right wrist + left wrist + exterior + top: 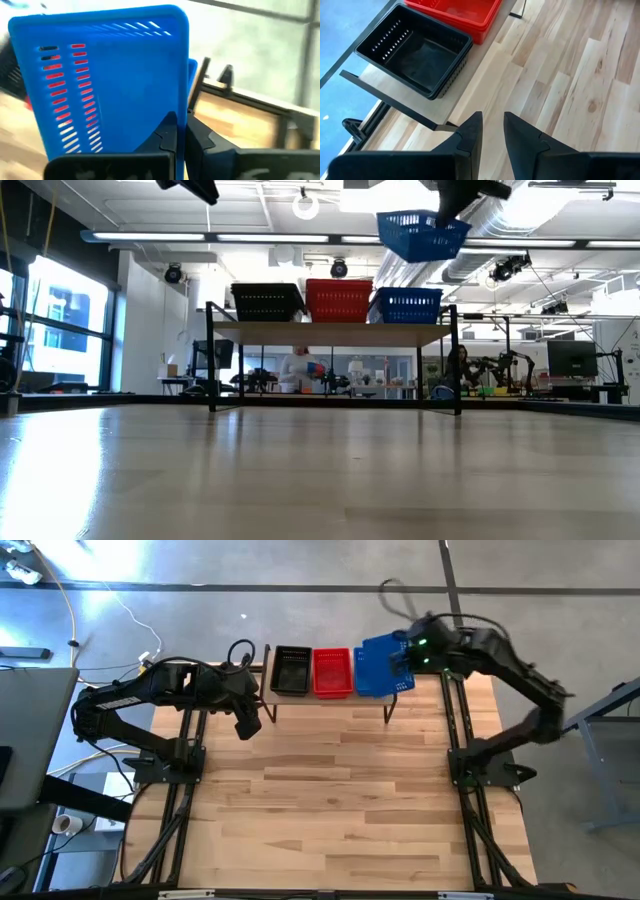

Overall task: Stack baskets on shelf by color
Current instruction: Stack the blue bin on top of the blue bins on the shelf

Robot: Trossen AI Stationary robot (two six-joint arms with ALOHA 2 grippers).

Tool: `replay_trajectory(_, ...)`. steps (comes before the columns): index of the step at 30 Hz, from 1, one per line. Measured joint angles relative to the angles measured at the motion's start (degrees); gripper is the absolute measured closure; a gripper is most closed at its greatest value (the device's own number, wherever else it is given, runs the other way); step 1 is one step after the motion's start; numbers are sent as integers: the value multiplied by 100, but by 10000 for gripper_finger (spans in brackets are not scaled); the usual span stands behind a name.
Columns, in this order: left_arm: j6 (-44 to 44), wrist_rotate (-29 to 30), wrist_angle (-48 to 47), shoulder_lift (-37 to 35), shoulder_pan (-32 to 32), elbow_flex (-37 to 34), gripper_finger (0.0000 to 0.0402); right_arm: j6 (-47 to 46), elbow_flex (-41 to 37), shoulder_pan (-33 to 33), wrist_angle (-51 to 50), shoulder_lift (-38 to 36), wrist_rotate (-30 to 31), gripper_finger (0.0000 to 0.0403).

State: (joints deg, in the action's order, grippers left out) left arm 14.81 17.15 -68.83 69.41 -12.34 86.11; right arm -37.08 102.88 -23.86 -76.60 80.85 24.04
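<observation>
The shelf [330,700] stands at the table's far edge and carries a black stack [291,670], a red stack [332,672] and a blue stack [408,305] of baskets, left to right. My right gripper [181,135] is shut on one more blue basket [420,235], raised above the blue stack. My left gripper [493,127] hovers over the table by the shelf's left end [250,728], its fingers a little apart and holding nothing. My right gripper pinches the blue basket by the rim of one side wall [184,107], one finger inside the basket and one outside. In the low view the fingers come down from above. The basket hangs below them, lifted clear of the blue stack and slightly tilted.
The wooden tabletop [340,800] lies bare in front of the shelf. Black arm frames [175,800] [480,810] run along its left and right sides. In the low view, people [300,370] and lab benches show in the room beyond the table.
</observation>
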Motion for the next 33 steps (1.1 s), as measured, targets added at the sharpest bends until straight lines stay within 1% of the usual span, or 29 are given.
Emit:
replay_trajectory(3, 7, 0, 52, 0, 0, 0, 330, 0, -521, -587, 626, -460, -522, 403)
replay_trajectory(7, 17, -2, 194, 0, 0, 0, 330, -42, -891, -1379, 1341, -718, -1395, 403)
replay_trajectory(11, 19, -2, 251, 0, 0, 0, 330, -22, -877, -1885, 1724, -614, -2068, 403)
replay_trajectory(17, 24, -2, 250, 0, 0, 0, 330, -166, -808, -2178, 1778, -179, -2920, 403)
replay_trajectory(21, 64, -28, 247, 0, 0, -2, 330, -247, -808, -2163, 1632, 72, -3153, 403)
replay_trajectory(26, 65, -61, 242, 0, 0, -2, 330, -359, -806, -2105, 1305, 227, -3144, 403)
replay_trajectory(33, 64, -61, 236, 0, 0, -2, 330, -352, -804, -2092, 1212, 422, -3095, 403)
